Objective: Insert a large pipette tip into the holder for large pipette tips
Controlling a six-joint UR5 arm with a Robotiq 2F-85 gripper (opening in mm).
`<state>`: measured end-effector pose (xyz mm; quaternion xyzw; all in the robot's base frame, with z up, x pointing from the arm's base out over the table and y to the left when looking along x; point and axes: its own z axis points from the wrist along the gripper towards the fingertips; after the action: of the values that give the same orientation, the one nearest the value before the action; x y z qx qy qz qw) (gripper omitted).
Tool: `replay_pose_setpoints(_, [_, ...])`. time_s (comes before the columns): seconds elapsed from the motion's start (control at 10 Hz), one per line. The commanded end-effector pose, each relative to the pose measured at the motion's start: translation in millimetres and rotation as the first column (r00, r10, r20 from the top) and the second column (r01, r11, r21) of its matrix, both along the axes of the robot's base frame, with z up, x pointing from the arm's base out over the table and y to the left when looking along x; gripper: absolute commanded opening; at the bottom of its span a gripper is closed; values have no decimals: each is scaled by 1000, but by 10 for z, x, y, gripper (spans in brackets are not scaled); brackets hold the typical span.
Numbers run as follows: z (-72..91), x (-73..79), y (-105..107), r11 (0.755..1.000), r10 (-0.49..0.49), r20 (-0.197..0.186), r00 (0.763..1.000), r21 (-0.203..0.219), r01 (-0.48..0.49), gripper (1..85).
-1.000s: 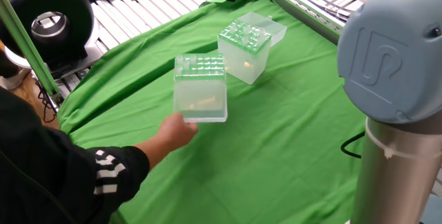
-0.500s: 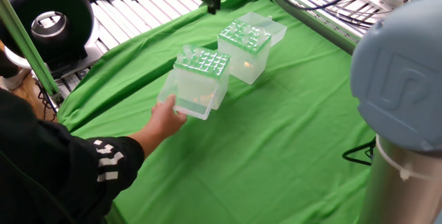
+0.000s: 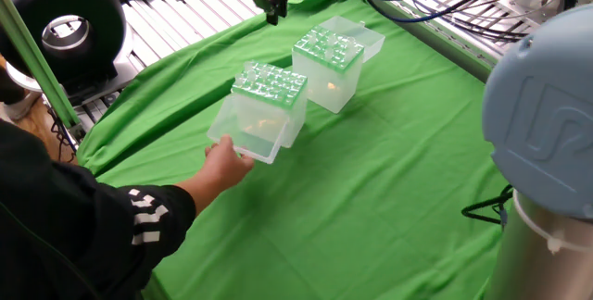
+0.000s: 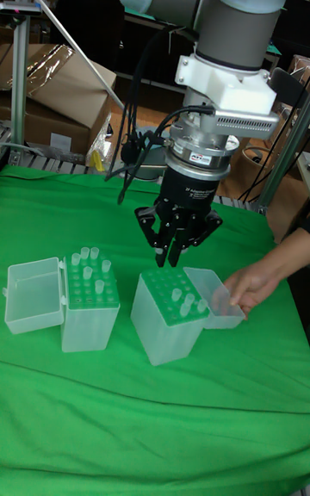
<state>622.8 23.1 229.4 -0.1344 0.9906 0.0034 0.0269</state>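
Two plastic boxes are seen on the green cloth [image 4: 155, 427]. The box with the bright green grid top [image 4: 170, 313] sits near the middle in the tall fixed view; a few tips stand in its holes and most holes look unfilled. Its clear lid [image 4: 212, 298] hangs open on the right and is held by a person's hand [image 4: 250, 285]. In the fixed view the same box [image 3: 262, 112] appears turned by that hand [image 3: 227, 166], so it is judged to be mid-adjustment rather than settled.

The second box with the paler top [image 4: 89, 302], bristling with clear tips, stands to the left, close by, its lid [image 4: 33, 293] open further left.

The gripper [image 4: 178, 242] is held above the far edge of the green-topped box, not touching it. The fingers are drawn narrow, nearly together. Whether a large tip is pinched between them cannot be told; none is made out below the fingertips.

Progress is judged early: no insertion by the arm is evident, and placing a tip into a free hole remains once the box is released.
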Motion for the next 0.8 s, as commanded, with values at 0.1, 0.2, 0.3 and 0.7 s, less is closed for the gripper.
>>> replay_pose_setpoints(0.1, [67, 120, -457, 991, 134, 11, 991, 4, -134, 163])
replay_pose_setpoints(0.2, [75, 110, -446, 978, 205, 11, 979, 26, -205, 200])
replay_pose_setpoints(0.3, [82, 85, -332, 960, 271, 16, 962, 66, -272, 283])
replay_pose_setpoints(0.7, [86, 27, -275, 980, 173, -10, 985, 98, -171, 340])
